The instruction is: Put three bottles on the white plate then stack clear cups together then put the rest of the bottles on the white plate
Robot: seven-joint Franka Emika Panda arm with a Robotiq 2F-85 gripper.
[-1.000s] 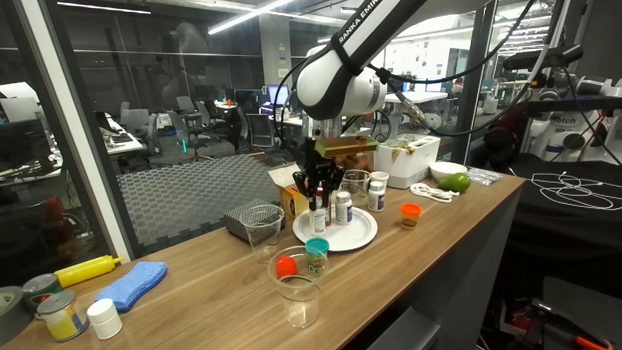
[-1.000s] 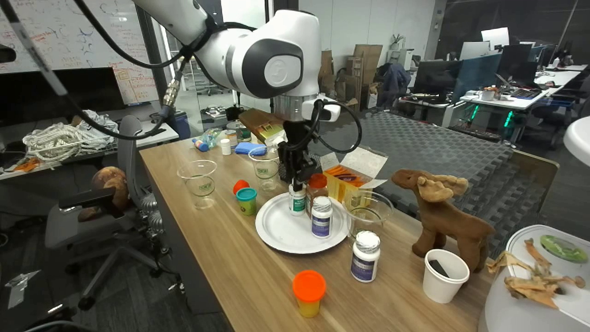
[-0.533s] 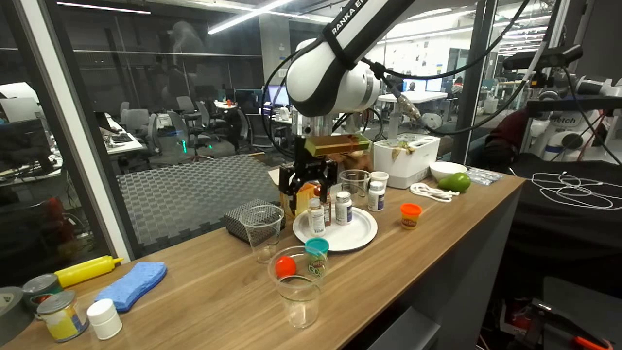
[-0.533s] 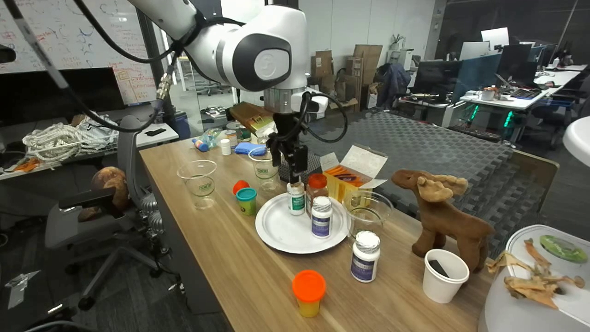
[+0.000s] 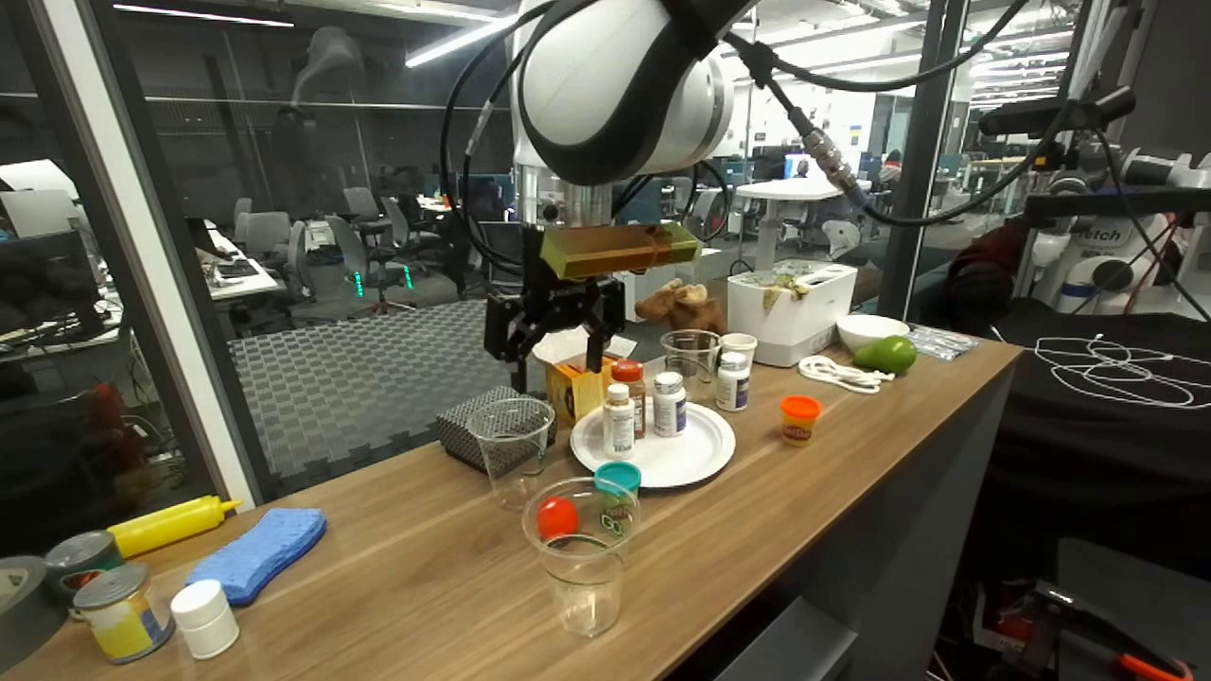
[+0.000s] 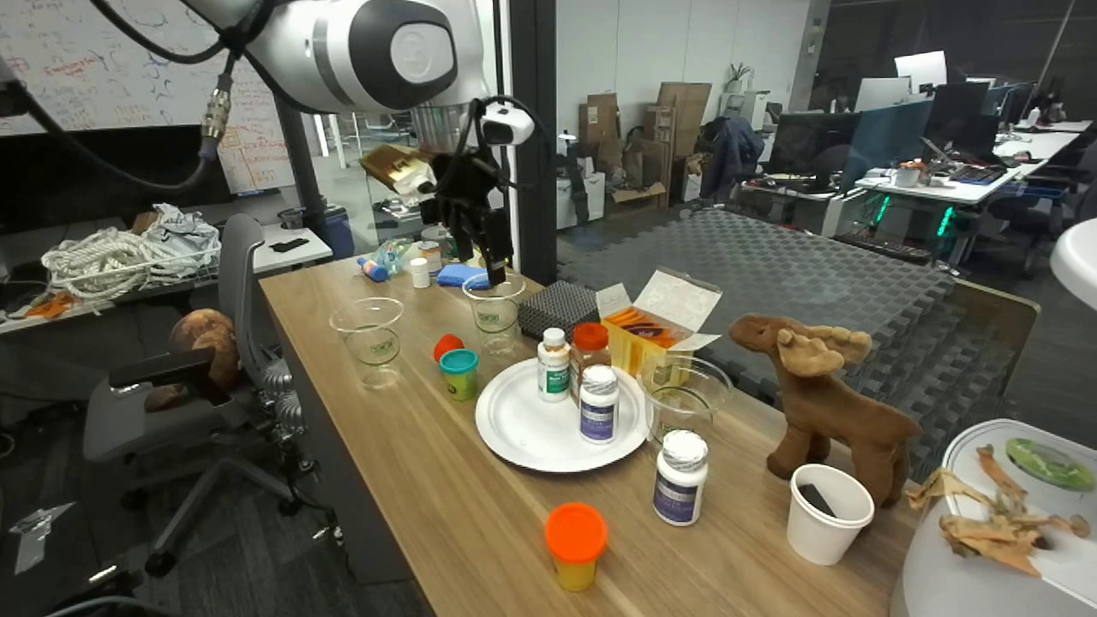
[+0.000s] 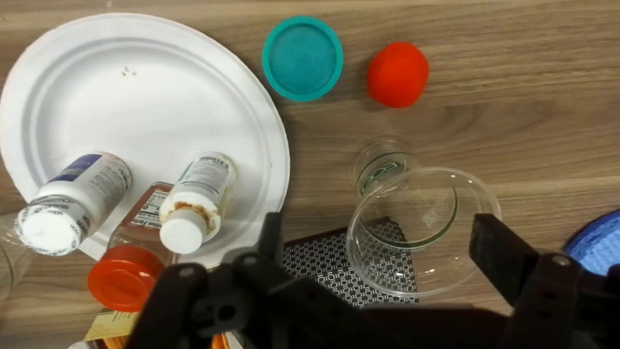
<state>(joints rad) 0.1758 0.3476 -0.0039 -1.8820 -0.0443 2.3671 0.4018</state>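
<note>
Wrist view alone: crumbs [image 7: 127, 71] on white plate [image 7: 150, 114], near twelve o'clock. Tool [image 7: 378, 235] spread wide. Wooden worktop [image 7: 533, 121]; chairs [image 5: 269, 234] beyond.

Your close wrist view looks down, white plate [image 7: 150, 114] at nine o'clock; both exterior views, farther back, slant down, sharing it.

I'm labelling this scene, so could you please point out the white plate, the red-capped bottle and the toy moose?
White plate [image 7: 140, 118], wrist view, on its bare surface.
Red-capped bottle [image 6: 590, 338], in an exterior view, on its cap.
Toy moose [image 6: 827, 411], in an exterior view, on its body.
</note>
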